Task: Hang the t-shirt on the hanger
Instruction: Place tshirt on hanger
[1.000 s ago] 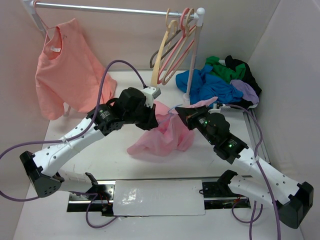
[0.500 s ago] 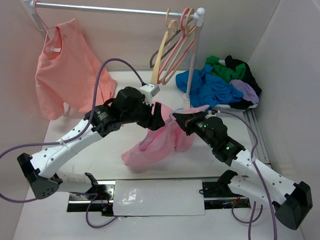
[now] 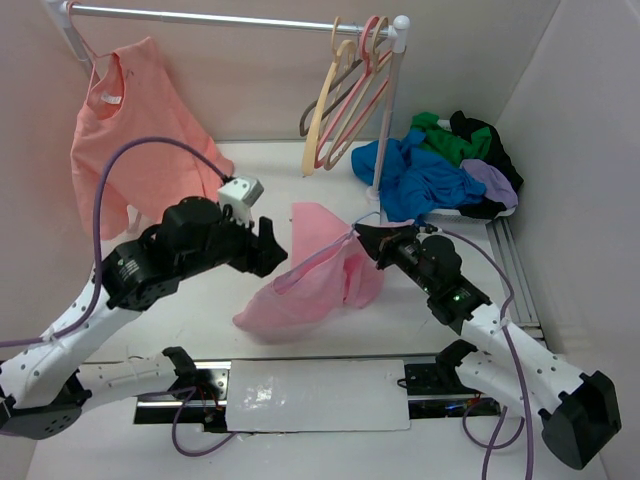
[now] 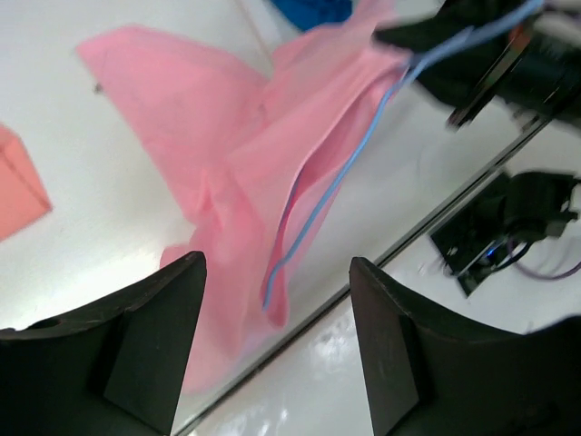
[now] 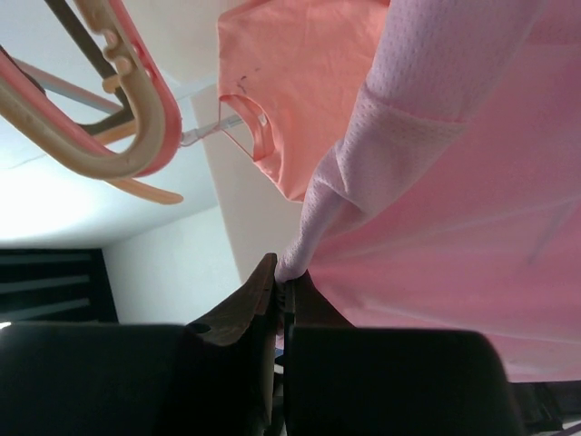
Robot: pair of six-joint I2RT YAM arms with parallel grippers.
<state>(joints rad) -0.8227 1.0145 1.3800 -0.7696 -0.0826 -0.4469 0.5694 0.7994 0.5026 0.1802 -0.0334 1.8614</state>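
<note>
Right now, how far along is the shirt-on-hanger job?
Done: the right gripper has the t-shirt pinched and lifted. In hand: the hanger wire runs along the fabric, apparently partly inside. The left gripper is open, clear of it. Left: seating both shoulders on the wire.

Left claw agape, right claw tight

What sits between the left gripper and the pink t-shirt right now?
Nothing: only bare white table separates the open left gripper from the t-shirt, clearest in the top view.
</note>
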